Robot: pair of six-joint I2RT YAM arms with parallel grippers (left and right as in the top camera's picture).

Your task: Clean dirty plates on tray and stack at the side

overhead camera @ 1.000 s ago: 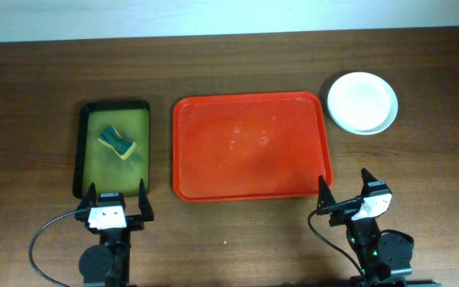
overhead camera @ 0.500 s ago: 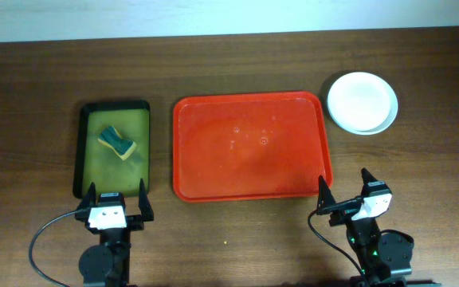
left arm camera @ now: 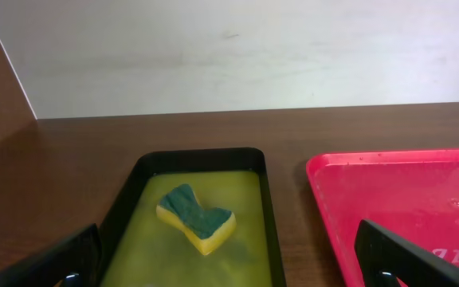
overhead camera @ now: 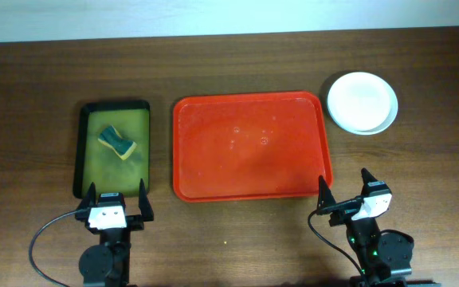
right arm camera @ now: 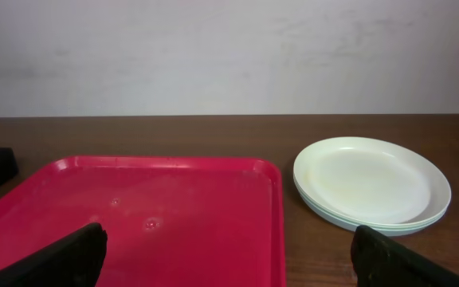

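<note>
The plates [overhead camera: 362, 102] sit in one stack on the table, right of the red tray [overhead camera: 249, 145]; a white plate is on top, and pale mint rims show under it in the right wrist view [right arm camera: 371, 185]. The tray holds no plates, only a few water drops; it also shows in the right wrist view [right arm camera: 134, 223] and the left wrist view [left arm camera: 405, 199]. My left gripper [overhead camera: 115, 201] is open and empty at the front left, near the black tray's front edge. My right gripper [overhead camera: 345, 194] is open and empty at the front right, by the red tray's front right corner.
A black-rimmed tray [overhead camera: 82, 147] with yellow-green liquid stands left of the red tray. A yellow and green sponge [overhead camera: 116, 143] lies in it, also seen in the left wrist view [left arm camera: 196, 219]. A pale wall runs behind the table's far edge.
</note>
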